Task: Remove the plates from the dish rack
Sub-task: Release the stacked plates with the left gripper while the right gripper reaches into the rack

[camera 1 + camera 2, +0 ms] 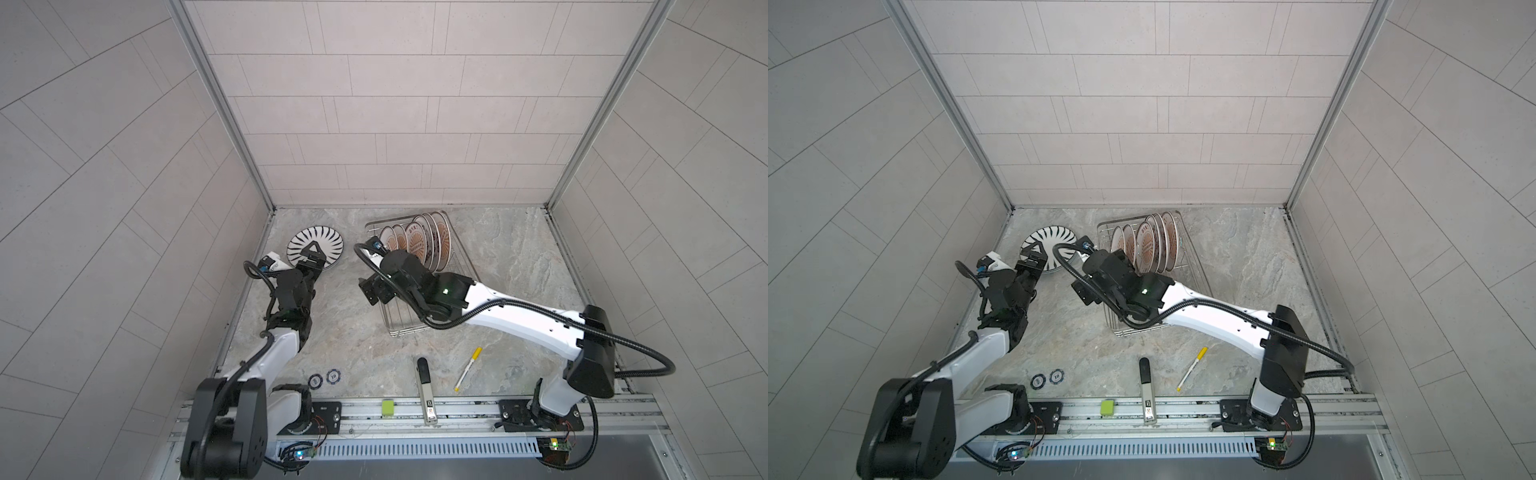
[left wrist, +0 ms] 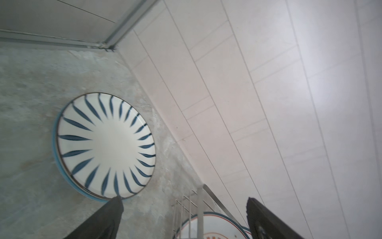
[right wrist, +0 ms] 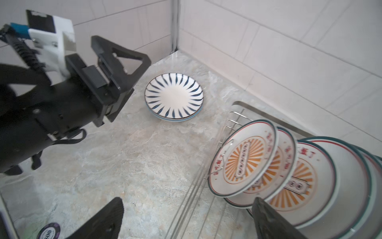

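Two striped plates (image 1: 316,245) (image 1: 1054,241) (image 2: 105,144) (image 3: 174,96) lie stacked flat on the marble table at the back left. My left gripper (image 1: 312,253) (image 1: 1034,251) (image 2: 184,199) hovers over their near edge, open and empty. The dish rack (image 1: 405,328) (image 1: 1192,257) stands at the back middle. Several plates (image 1: 419,245) (image 1: 1150,249) (image 3: 244,159) with orange sunbursts stand on edge in its far half. My right gripper (image 1: 374,293) (image 1: 1086,291) (image 3: 187,199) is open over the rack's left side, one finger above the table and one above the nearest plates.
Two poker chips (image 1: 325,378) lie at the front left. A black and silver tool (image 1: 424,386) and a yellow-capped marker (image 1: 467,370) lie at the front. A green block (image 1: 387,406) sits on the front rail. Tiled walls enclose the back and sides.
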You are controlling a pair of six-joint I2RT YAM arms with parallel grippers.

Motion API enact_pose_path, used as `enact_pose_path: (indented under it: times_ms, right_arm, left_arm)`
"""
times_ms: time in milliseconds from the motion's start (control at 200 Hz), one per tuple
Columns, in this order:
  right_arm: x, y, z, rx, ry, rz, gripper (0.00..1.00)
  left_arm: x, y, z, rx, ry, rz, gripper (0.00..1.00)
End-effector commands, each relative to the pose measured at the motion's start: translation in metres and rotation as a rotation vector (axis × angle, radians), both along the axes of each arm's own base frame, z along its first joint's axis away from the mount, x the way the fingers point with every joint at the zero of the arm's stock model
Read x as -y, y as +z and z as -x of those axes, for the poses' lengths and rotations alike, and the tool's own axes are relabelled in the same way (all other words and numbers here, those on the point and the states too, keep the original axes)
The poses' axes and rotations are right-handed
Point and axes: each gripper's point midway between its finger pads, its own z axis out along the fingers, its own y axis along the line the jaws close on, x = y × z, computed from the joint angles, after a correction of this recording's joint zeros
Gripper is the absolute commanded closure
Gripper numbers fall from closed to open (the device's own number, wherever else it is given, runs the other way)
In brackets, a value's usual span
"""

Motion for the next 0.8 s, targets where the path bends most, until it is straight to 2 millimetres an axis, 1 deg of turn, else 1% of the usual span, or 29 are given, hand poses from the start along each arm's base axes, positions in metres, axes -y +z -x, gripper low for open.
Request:
enact_pose_path:
  times_ms: [0,115,225,275,355,440,495,555,686,726,796]
  right_arm:
    - [0.034,0.005,-0.005,0.06,-0.104,0.014,0.0]
    - [0.068,0.011,0.0,0.077,-0.168,0.003,0.0]
    - [0.098,0.012,-0.001,0.087,-0.231,-0.015,0.0]
    - [0.109,0.011,-0.004,0.079,-0.246,-0.028,0.02]
    - [0.122,0.008,-0.01,0.041,-0.245,-0.058,0.06]
    - [0.135,0.004,-0.02,-0.011,-0.262,-0.092,0.08]
    - [0.141,0.002,-0.027,-0.025,-0.273,-0.089,0.09]
    - [0.144,-0.001,-0.035,-0.046,-0.278,-0.088,0.15]
    - [0.148,-0.012,-0.056,-0.102,-0.297,-0.08,0.41]
    - [0.149,-0.013,-0.062,-0.107,-0.307,-0.072,0.45]
    - [0.148,-0.017,-0.072,-0.117,-0.318,-0.049,0.49]
  left_arm:
    - [0.033,0.011,0.015,0.04,-0.125,-0.051,0.0]
    - [0.072,0.043,0.035,0.183,-0.284,-0.071,0.0]
    - [0.112,0.064,0.057,0.26,-0.432,-0.128,0.0]
    - [0.131,0.069,0.067,0.267,-0.491,-0.167,0.0]
    - [0.156,0.076,0.08,0.284,-0.579,-0.205,0.0]
    - [0.177,0.084,0.09,0.313,-0.663,-0.208,0.0]
    - [0.187,0.083,0.094,0.316,-0.695,-0.204,0.0]
    - [0.199,0.08,0.097,0.324,-0.724,-0.243,0.0]
    - [0.219,0.074,0.104,0.327,-0.778,-0.253,0.0]
    - [0.225,0.072,0.105,0.325,-0.798,-0.252,0.0]
    - [0.238,0.07,0.107,0.32,-0.84,-0.255,0.0]
